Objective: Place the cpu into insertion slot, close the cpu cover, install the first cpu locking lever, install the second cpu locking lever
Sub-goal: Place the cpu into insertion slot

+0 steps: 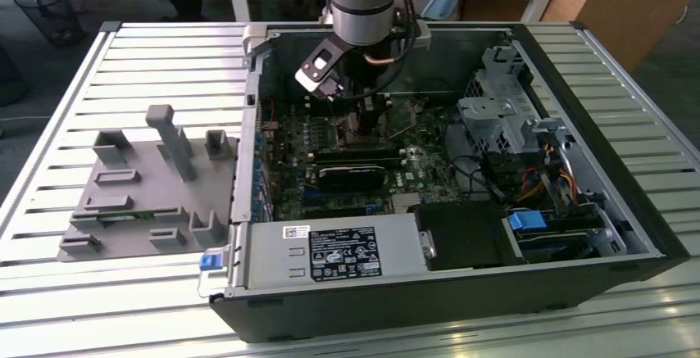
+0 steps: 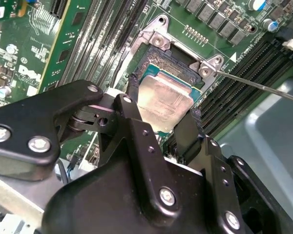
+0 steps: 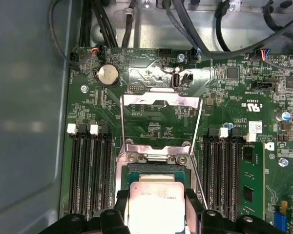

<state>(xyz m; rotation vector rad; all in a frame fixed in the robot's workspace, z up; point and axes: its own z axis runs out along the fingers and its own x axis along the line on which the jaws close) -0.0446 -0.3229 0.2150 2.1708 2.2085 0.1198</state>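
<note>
My gripper [image 2: 162, 108] reaches down into the open computer case [image 1: 252, 137], seen in the exterior view over the motherboard's upper middle. It is shut on the cpu [image 2: 165, 99], a silver-grey square chip pinched between the two black fingers [image 2: 188, 130]. The chip hangs slightly tilted just above the insertion slot [image 2: 162, 59], whose dark socket edge shows beyond it. In the first wrist view the cpu [image 3: 155, 204] sits at the near edge of the insertion slot [image 3: 156, 169]. The cpu cover [image 3: 161, 100] is flipped open and lies back past its hinge. A thin locking lever [image 2: 256, 84] sticks out, unlatched.
Black memory slots [image 3: 90, 165] flank the socket on both sides. A power supply [image 1: 328, 251] and drive cage [image 1: 497, 116] fill the case's near and right parts in the exterior view. A grey fixture block [image 1: 147, 182] stands on the slatted table [image 1: 131, 47] at the exterior view's left.
</note>
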